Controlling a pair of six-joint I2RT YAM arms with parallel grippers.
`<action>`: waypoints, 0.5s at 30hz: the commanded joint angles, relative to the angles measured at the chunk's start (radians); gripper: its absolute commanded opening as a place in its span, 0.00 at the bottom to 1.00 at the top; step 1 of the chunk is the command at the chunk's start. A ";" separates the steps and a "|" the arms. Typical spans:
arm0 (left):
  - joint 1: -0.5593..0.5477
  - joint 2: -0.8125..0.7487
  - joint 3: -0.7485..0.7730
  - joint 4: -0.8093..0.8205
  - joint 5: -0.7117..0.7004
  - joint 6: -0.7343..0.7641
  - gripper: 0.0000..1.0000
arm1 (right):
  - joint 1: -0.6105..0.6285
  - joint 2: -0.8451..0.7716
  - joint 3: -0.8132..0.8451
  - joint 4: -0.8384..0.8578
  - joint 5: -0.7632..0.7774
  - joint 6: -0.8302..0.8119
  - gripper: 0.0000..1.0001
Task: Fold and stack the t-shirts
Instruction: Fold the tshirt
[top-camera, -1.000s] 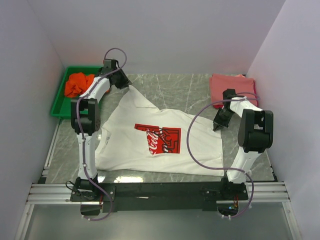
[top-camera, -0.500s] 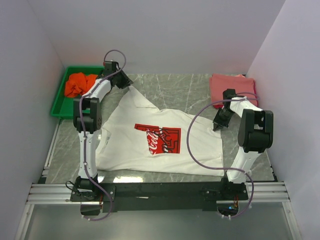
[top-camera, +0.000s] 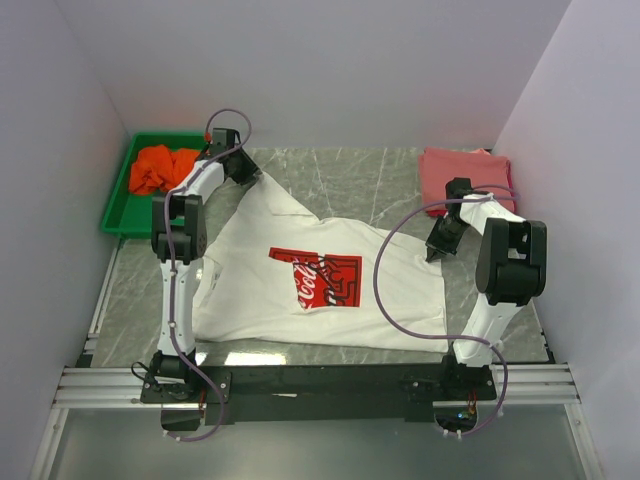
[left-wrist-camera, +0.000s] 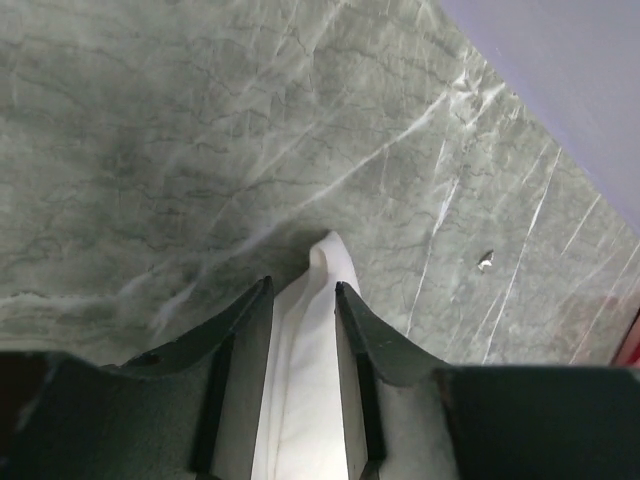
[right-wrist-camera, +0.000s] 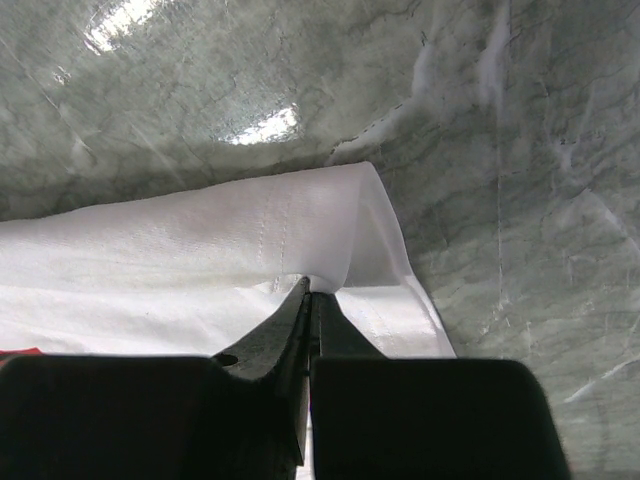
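A white t-shirt (top-camera: 300, 300) with a red square chest print (top-camera: 318, 277) lies spread on the marble table. My left gripper (top-camera: 252, 172) is at the shirt's far-left tip. In the left wrist view its fingers (left-wrist-camera: 302, 287) stand apart, with a strip of white cloth (left-wrist-camera: 310, 380) between them. My right gripper (top-camera: 437, 252) is at the shirt's right edge. In the right wrist view it (right-wrist-camera: 309, 285) is shut on a pinched fold of white cloth (right-wrist-camera: 200, 240). An orange t-shirt (top-camera: 160, 168) lies crumpled in the tray. Folded salmon-pink shirts (top-camera: 462, 175) are stacked at the far right.
The green plastic tray (top-camera: 112, 215) stands at the far left against the side wall. White walls close in the left, back and right. The metal rail (top-camera: 320, 385) with both arm bases runs along the near edge.
My left arm has lowered its gripper toward the table. The white shirt and my right arm have not visibly moved.
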 joint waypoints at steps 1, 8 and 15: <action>0.005 0.023 0.070 0.000 -0.029 -0.016 0.38 | 0.000 0.018 0.012 -0.012 -0.005 0.010 0.00; 0.007 0.051 0.087 0.022 -0.034 -0.030 0.36 | 0.000 0.027 0.017 -0.015 -0.011 0.013 0.00; 0.010 0.089 0.109 0.051 -0.009 -0.039 0.36 | -0.001 0.055 0.039 -0.028 -0.017 0.013 0.00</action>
